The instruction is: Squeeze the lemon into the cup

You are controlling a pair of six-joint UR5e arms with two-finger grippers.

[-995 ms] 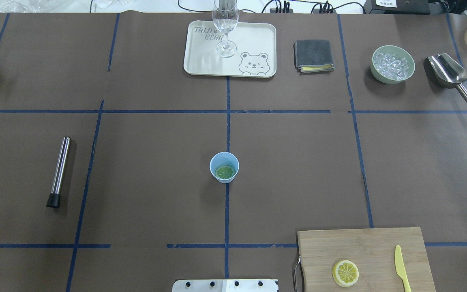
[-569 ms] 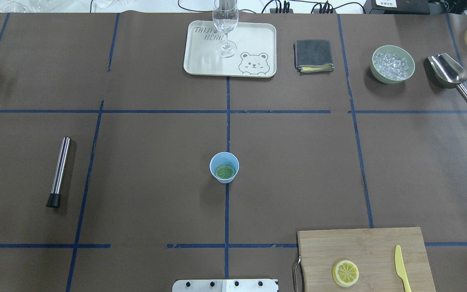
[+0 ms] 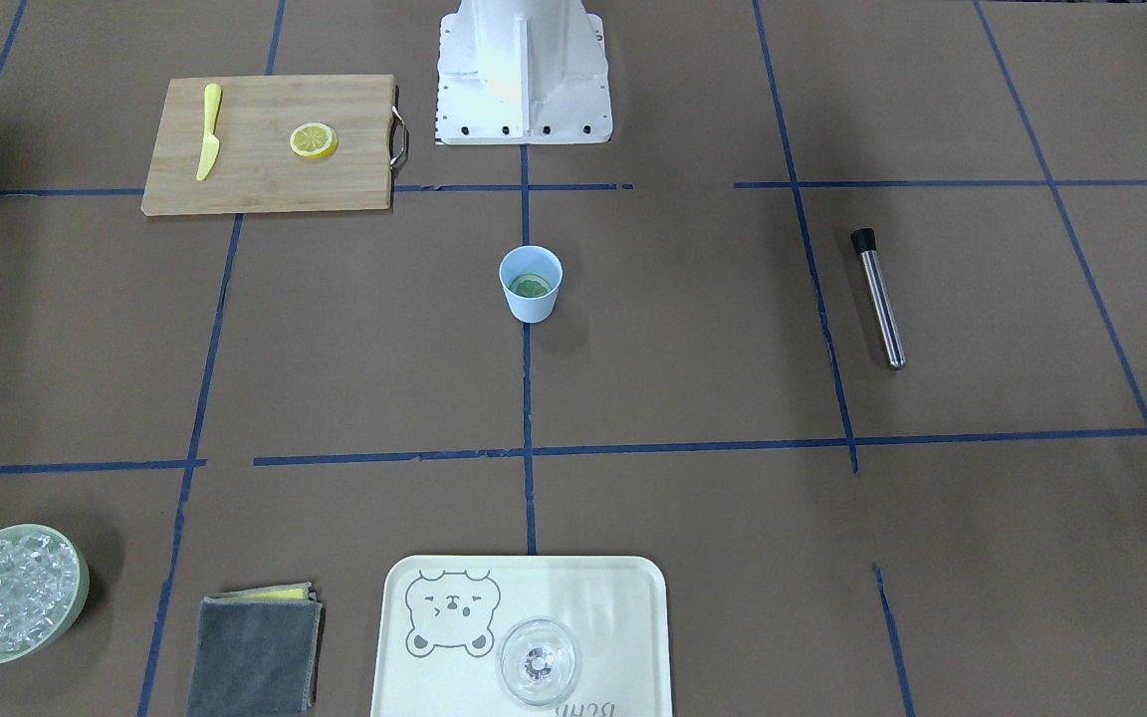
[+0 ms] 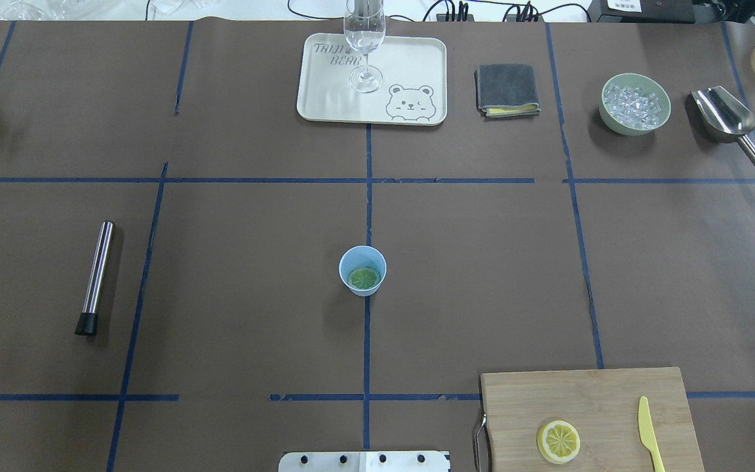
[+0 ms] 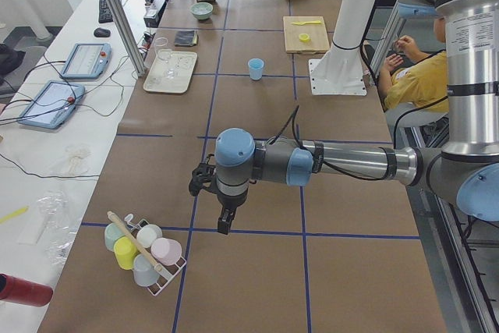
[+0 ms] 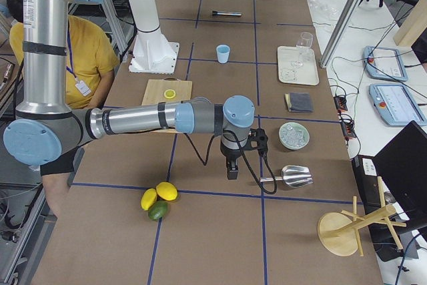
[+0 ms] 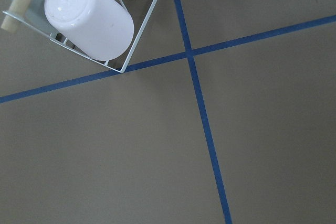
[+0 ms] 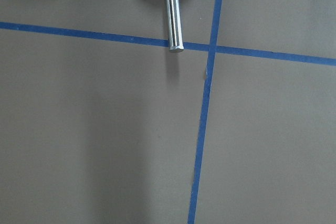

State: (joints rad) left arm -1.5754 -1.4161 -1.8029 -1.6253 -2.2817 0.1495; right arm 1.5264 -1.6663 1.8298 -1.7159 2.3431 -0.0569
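The light-blue cup [image 4: 362, 261] stands at the table's middle on a blue tape line, also in the front-facing view [image 3: 531, 304]. One green lime slice [image 4: 364, 278] lies flat inside it. A lemon slice [image 4: 558, 441] lies on the wooden cutting board [image 4: 587, 400]. My left gripper [image 5: 224, 220] hangs far out at the table's left end near a cup rack [image 5: 144, 251]. My right gripper [image 6: 231, 170] hangs at the right end near the metal scoop [image 6: 288, 177]. Both show only in the side views, so I cannot tell whether they are open or shut.
A yellow plastic knife [image 4: 646, 432] lies on the board. At the back stand a tray [image 4: 410, 72] with a stemmed glass [image 4: 365, 46], a grey cloth [image 4: 506, 90] and a bowl of ice [image 4: 635, 103]. A steel muddler [image 4: 96, 277] lies left. Whole lemons [image 6: 159, 198] lie at the right end.
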